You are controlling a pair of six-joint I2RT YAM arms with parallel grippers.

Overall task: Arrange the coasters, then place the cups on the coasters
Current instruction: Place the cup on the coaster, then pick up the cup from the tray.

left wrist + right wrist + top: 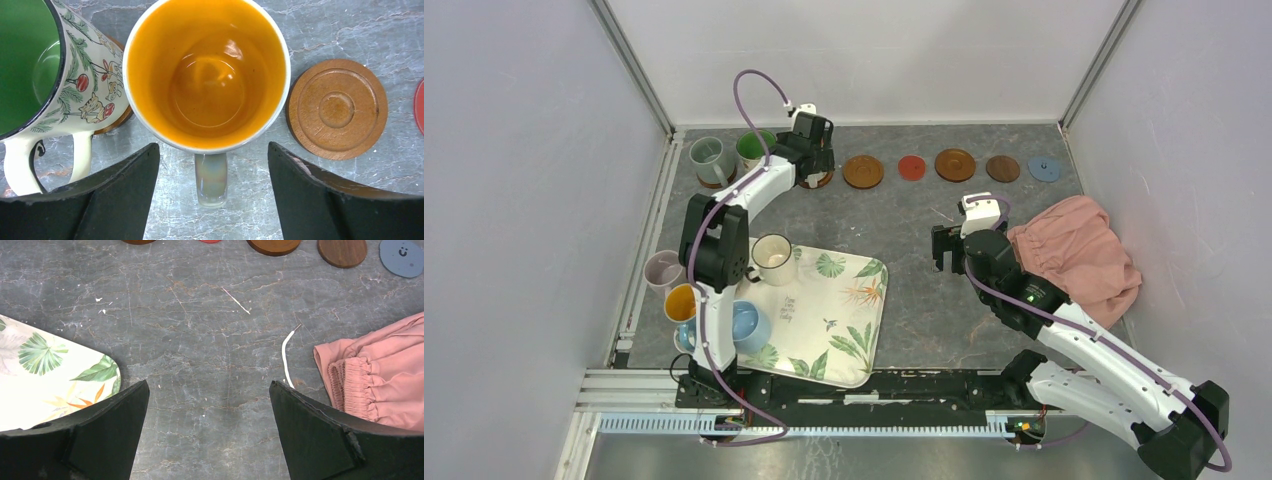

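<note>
The left gripper (212, 146) hung behind the far left corner of the tray (854, 340), jaws spread and released. The orange mug (207, 75) stood there, its handle in the gap, touched by neither finger. The floral mug (75, 85) was close on one side and a wood coaster (337, 107) on the other, so there was little room. The right gripper (208, 383) hovered right of the tray, also wide apart and holding nothing, over bare stone between the tray edge and a pink cloth (380, 375). Behind the tray I counted three mugs and five bare coasters (955, 165). One cream mug (772, 258) stood on the tray, and four more (664, 270) at its left edge, one half hidden.
</note>
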